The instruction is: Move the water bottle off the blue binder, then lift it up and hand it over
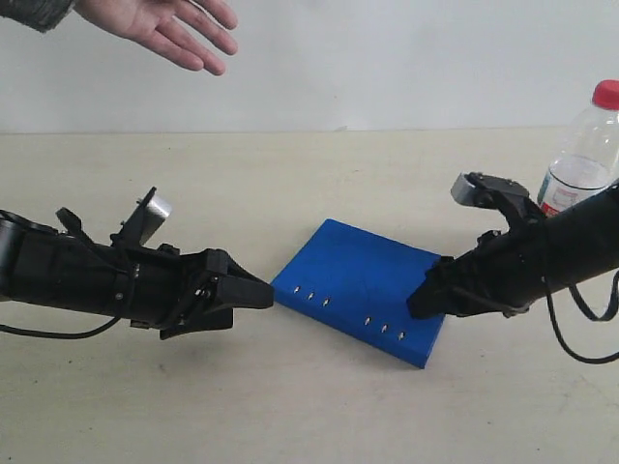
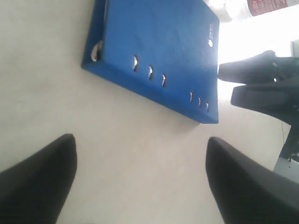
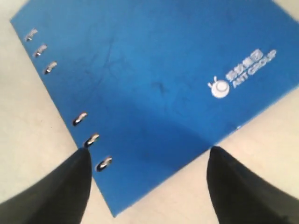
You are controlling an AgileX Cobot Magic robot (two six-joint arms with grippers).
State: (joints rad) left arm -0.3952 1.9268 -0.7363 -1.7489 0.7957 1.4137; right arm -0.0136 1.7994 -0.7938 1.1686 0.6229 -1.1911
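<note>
Deep-blue hard cover: the blue binder (image 1: 360, 290) lies flat on the pale bench (image 1: 290, 174), its edge with two groups of three holes (image 1: 327, 302) facing the exterior camera. The left arm (image 1: 87, 275) lies low and almost level. Its left tool (image 1: 259, 293) points at the binder's left corner and stops just beside it, fingers spread, with bare bench between them. The right arm (image 1: 551, 251) slopes down toward the binder's right corner. There the right tool (image 1: 418, 302) has its fingers spread to either side of that corner; contact with the cover cannot be judged. The water bottle (image 1: 585, 159) stands cap up on the bench beyond the binder's right side, off the cover, its lower body hidden behind the right arm. A person's open hand (image 1: 169, 29) is above and beyond the binder's left side, with the forearm cut off by the frame. The white logo (image 3: 219, 88) reads clearly only in the right wrist view. Glare washes out the bench past the binder in the left wrist view.
</note>
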